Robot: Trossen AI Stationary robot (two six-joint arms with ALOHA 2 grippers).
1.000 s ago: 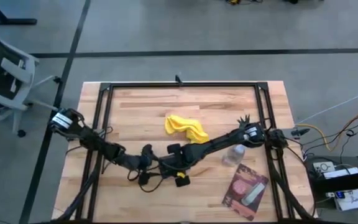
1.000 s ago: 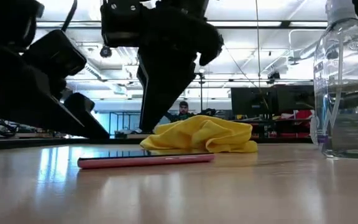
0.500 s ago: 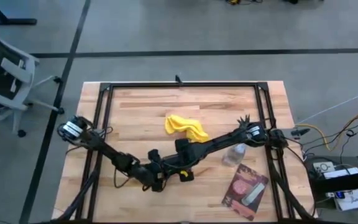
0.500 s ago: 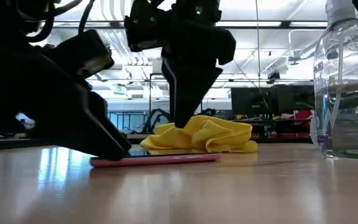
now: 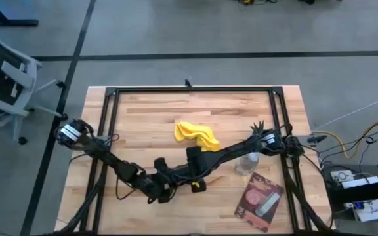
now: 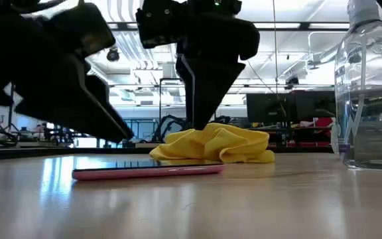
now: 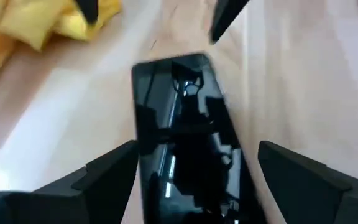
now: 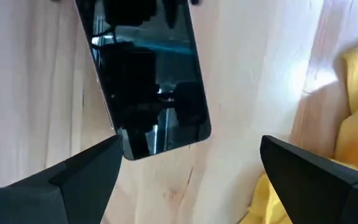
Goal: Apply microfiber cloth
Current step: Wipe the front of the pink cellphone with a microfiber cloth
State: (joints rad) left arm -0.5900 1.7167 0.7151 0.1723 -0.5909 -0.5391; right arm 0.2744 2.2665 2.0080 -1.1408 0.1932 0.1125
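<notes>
**A:** What's on the worktop (image 5: 143, 111), biggest things first?

**B:** Two dark arms reach in from either side and meet near the front middle. Beyond them lies the yellow cloth (image 5: 195, 134), crumpled, near the centre. A pink-and-dark packet (image 5: 260, 200) lies at the right front corner, with a clear spray bottle (image 5: 247, 163) just behind it. A dark-screened phone (image 8: 146, 87) lies flat between the two arms.

**A:** And the pincers?

**B:** The left pincer (image 7: 194, 165) hangs over the phone with its fingers spread, pinching nothing. The right pincer (image 8: 188, 165) is spread too, with the phone's end and the cloth's edge showing between its fingers.

**A:** Which step is this?

**B:** The approach, I'd say. The cloth isn't picked up yet; it lies just beside the phone, apart from both pincers.

**A:** Next move?

**B:** Probably the pincers close in on the phone's ends, while the cloth stays where it lies.
</notes>
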